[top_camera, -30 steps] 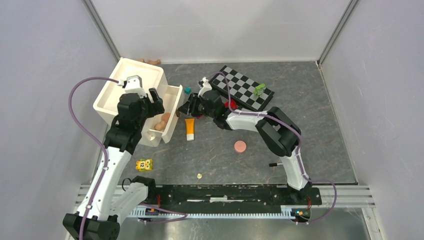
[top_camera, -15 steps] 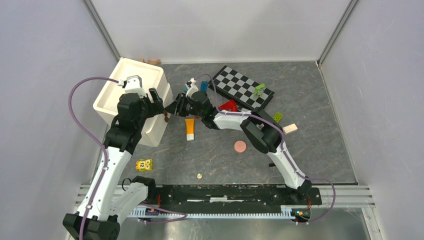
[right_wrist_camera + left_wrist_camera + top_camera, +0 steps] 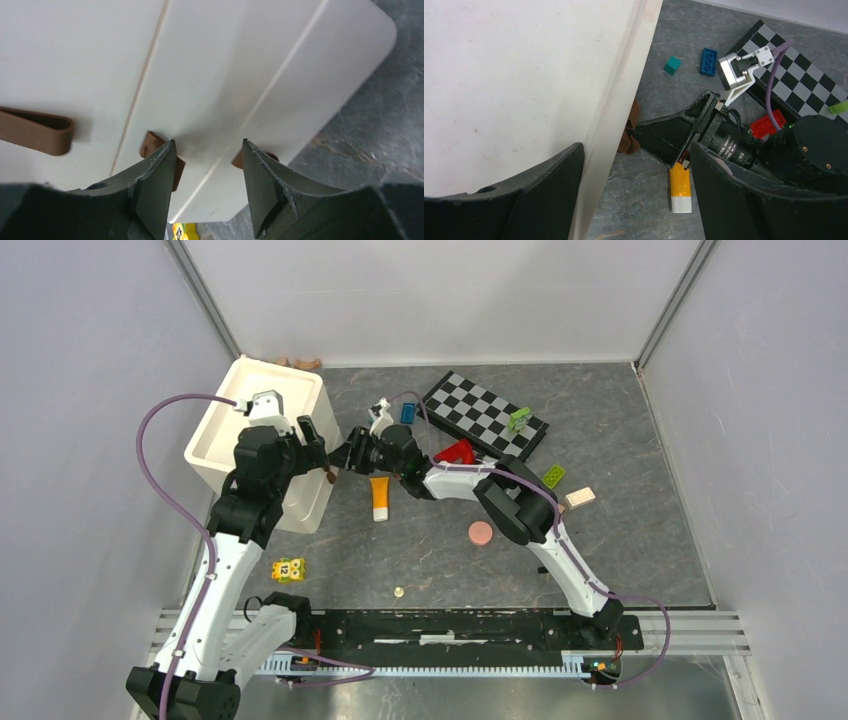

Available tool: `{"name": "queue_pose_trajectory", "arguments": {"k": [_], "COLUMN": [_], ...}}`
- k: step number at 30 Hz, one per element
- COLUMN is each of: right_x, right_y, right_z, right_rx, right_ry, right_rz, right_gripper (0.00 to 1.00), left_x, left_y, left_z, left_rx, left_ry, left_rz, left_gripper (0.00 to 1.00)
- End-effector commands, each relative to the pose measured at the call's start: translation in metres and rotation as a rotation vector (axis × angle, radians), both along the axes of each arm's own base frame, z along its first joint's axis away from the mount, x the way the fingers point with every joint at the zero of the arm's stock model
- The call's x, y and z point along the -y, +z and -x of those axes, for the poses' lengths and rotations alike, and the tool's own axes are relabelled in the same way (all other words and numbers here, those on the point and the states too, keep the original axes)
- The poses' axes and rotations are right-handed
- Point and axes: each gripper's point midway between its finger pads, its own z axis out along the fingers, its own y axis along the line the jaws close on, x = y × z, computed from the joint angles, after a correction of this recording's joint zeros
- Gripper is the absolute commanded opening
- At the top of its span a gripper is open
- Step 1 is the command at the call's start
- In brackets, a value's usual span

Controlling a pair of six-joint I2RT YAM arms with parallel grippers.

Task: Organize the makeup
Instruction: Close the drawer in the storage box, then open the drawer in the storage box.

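An orange tube with a white cap (image 3: 379,498) lies on the floor just right of the white drawer box (image 3: 255,415); it also shows in the left wrist view (image 3: 680,187). A round pink disc (image 3: 481,533) lies further right, and a pinkish sachet (image 3: 580,497) beyond it. The box's drawer is shut, with its brown handle (image 3: 629,140) showing. My right gripper (image 3: 345,455) is open, its jaws up against the drawer front (image 3: 225,75) at the handle. My left gripper (image 3: 318,435) is open over the box's right edge (image 3: 624,100). The other makeup is hidden.
A checkerboard (image 3: 485,415) lies at the back with a green brick (image 3: 519,419) on it. Red (image 3: 457,451), blue (image 3: 407,412) and green (image 3: 553,475) bricks lie near it. A yellow brick (image 3: 288,569) sits in front of the box. Grey walls enclose the floor.
The drawer stood open with peach items inside; my right gripper moved left against its front and it is now shut. The left arm has barely moved.
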Motion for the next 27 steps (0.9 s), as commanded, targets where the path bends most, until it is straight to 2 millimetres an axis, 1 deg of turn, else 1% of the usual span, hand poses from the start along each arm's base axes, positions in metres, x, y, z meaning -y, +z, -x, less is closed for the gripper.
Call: {"name": "queue_pose_trajectory", "arguments": {"k": [1,2,4,5,6,10,14,23,27], "right_x": [0.007,0.018,0.032,0.035,0.034,0.024,0.017,0.012,0.005], "right_y": [0.024,0.014,0.000,-0.007,-0.020,-0.024,-0.024,-0.044,-0.048], "right_z": [0.014,0.013,0.010,0.011,0.014,0.015,0.013,0.006,0.004], "right_rx": [0.060,0.035,-0.006,-0.025,-0.061,-0.090,-0.103,-0.138,-0.154], "right_ry": [-0.028,-0.069,-0.116,-0.121,-0.106,-0.080,-0.065,-0.084,-0.073], "right_rz": [-0.016,0.014,0.041,0.048,0.035,-0.023,-0.064,-0.028,-0.044], "right_gripper": [0.58,0.59,0.59,0.59,0.59,0.59,0.59,0.58,0.58], "left_x": [0.022,0.022,0.022,0.022,0.022,0.022,0.022,0.022,0.022], "left_y": [-0.032,-0.032,-0.032,-0.032,-0.032,-0.033,-0.032,-0.033,-0.032], "left_z": [0.016,0.016,0.016,0.017,0.016,0.016,0.016,0.016,0.016], "left_rx": [-0.145,-0.144,-0.144,-0.144,-0.144,-0.146,-0.143,-0.145,-0.145], "left_ry": [-0.110,-0.110,-0.109,-0.109,-0.112,-0.112,-0.112,-0.112,-0.110], "left_rz": [0.035,0.035,0.035,0.035,0.037,0.037,0.036,0.037,0.036], "left_gripper": [0.83,0.83,0.83,0.83,0.83,0.83,0.83,0.83,0.83]}}
